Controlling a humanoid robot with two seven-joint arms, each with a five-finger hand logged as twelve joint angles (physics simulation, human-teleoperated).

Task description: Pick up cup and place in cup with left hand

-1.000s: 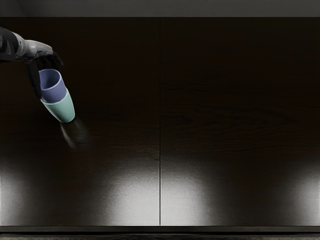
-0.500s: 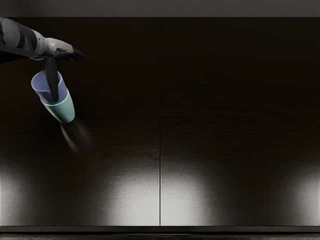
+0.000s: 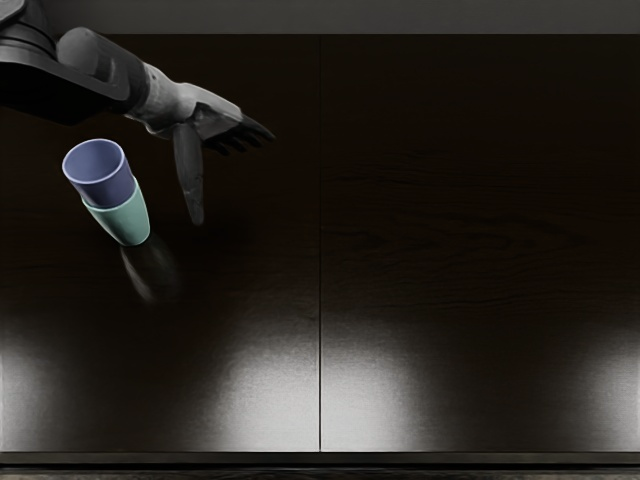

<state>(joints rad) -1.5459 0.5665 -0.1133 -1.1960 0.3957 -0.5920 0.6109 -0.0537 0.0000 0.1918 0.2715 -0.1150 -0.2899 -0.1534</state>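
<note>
Gleaming dark tabletop, grey background

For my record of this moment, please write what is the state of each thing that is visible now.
Blue-purple cup: upright, seated in the green cup, its rim and upper part showing above it.
Green cup: upright on the table, holding the other cup.
Left hand: open, holding nothing, to the right of the cups in the picture.
Table: dark, with bright reflections near its front edge.
</note>
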